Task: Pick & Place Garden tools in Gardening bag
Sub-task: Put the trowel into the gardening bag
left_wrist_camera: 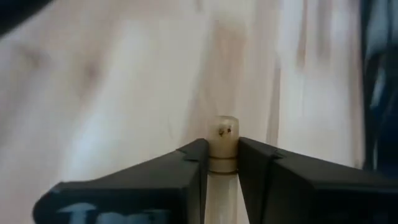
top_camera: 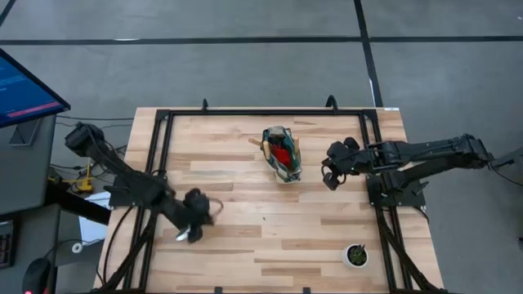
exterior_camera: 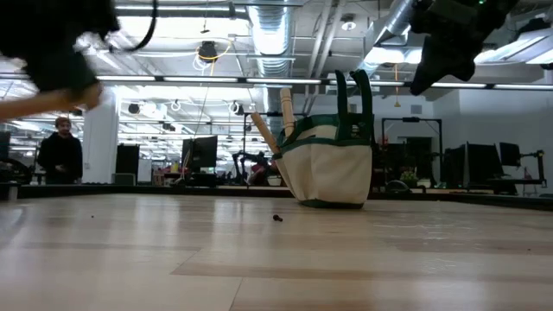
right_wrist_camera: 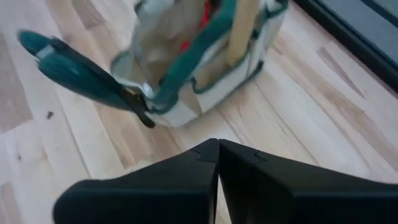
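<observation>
Progress looks late: my left gripper (left_wrist_camera: 222,163) pinches a wooden trowel handle (left_wrist_camera: 222,135) off to the bag's left, my right gripper (right_wrist_camera: 217,149), pressed together and empty, hovers beside the gardening bag (top_camera: 280,153), which already holds handles and a red item (top_camera: 282,153).

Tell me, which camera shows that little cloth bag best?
The low view: the gardening bag stands upright in full side profile, wooden handles poking out. The high view shows only its open top; the right wrist view shows it blurred and cut off; the left wrist view misses it.
</observation>
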You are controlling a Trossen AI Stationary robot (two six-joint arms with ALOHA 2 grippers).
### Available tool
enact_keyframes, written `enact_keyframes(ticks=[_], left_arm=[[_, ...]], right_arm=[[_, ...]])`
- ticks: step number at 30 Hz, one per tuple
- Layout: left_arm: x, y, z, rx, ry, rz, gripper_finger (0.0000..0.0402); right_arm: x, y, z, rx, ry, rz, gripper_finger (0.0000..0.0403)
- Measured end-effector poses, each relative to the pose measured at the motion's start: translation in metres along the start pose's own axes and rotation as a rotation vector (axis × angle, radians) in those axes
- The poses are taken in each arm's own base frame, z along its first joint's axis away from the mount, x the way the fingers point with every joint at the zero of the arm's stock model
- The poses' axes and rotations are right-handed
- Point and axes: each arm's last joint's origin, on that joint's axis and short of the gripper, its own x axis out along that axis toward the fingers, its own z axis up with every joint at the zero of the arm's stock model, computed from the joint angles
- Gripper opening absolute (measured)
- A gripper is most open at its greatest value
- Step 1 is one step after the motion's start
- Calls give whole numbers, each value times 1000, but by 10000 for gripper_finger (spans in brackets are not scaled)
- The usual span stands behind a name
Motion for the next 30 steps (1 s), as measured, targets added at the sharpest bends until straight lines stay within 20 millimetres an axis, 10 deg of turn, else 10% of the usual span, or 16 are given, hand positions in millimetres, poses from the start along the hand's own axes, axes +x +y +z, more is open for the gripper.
enact_keyframes(ticks=[17, 30], left_arm=[[-137, 32, 103, -474, -1342, -50, 37], [-125, 41, 136, -813, -1609, -258, 37]], right_arm=[[-25, 16, 55, -164, -580, 286, 28], [-19, 22, 108, -349, -992, 167, 185]])
